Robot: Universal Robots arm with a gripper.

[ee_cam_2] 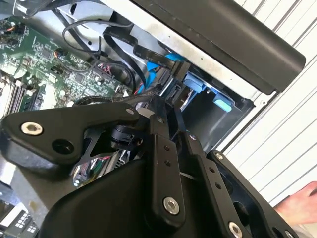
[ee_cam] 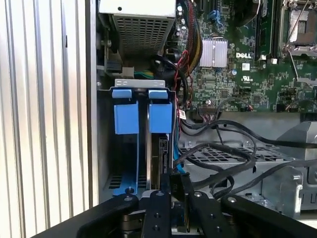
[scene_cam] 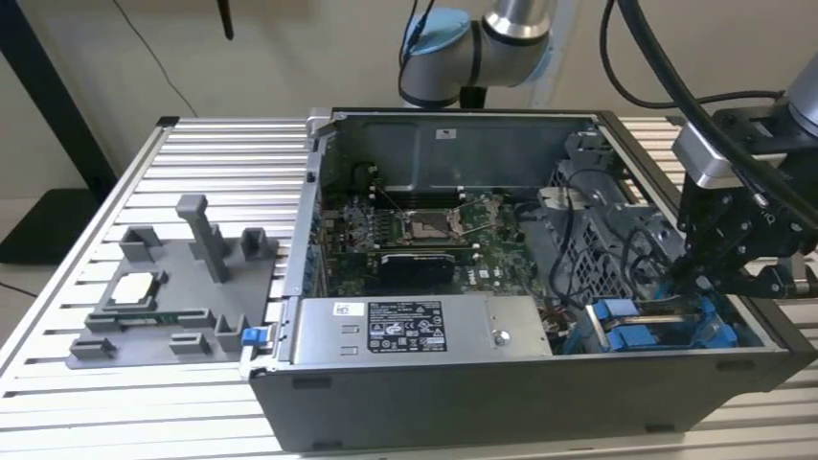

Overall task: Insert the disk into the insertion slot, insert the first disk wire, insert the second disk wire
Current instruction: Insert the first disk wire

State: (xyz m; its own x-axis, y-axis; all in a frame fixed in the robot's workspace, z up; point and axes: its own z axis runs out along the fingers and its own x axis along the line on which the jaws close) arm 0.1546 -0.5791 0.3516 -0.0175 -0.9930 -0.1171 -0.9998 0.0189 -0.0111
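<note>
We see the open dark grey metal computer case (scene_cam: 511, 402) lying on the ribbed aluminium table (scene_cam: 217, 153). The arm's black gripper (ee_cam_2: 166, 101) reaches into the case's corner at the exterior view's right. There sits the rectangular grey metal insertion slot (ee_cam: 105, 148) with its bright blue plastic fittings. In the first wrist view we count two blue tabs (ee_cam: 126, 118) side by side at the mouth of that slot. Beneath the tab nearer the green motherboard (ee_cam: 237, 74), the flat silver disk (ee_cam: 162, 153) stands on edge, seated inside the bay. Its side shows as a thin bright line and its end looks dark. In the other half of the bay a blue rail (ee_cam: 136, 163) runs down the wall. The gripper's tips hover just beside the exposed end of the disk, in line with it. In both wrist views its fingers (ee_cam_2: 159, 148) are drawn close together with barely a sliver between them, and we cannot tell whether they pinch anything there. A thin blue cable (ee_cam: 176, 161) runs along the disk's edge toward the fingertips. A bundle of loose black cables (ee_cam: 223, 148) loops across the perforated metal floor just beside it. In the exterior view we also note the boxy silver power supply (scene_cam: 422, 331) with a sticker, next to the bay. Well apart on the table stands the grey 3D-printed fixture (scene_cam: 179, 287) with posts.
</note>
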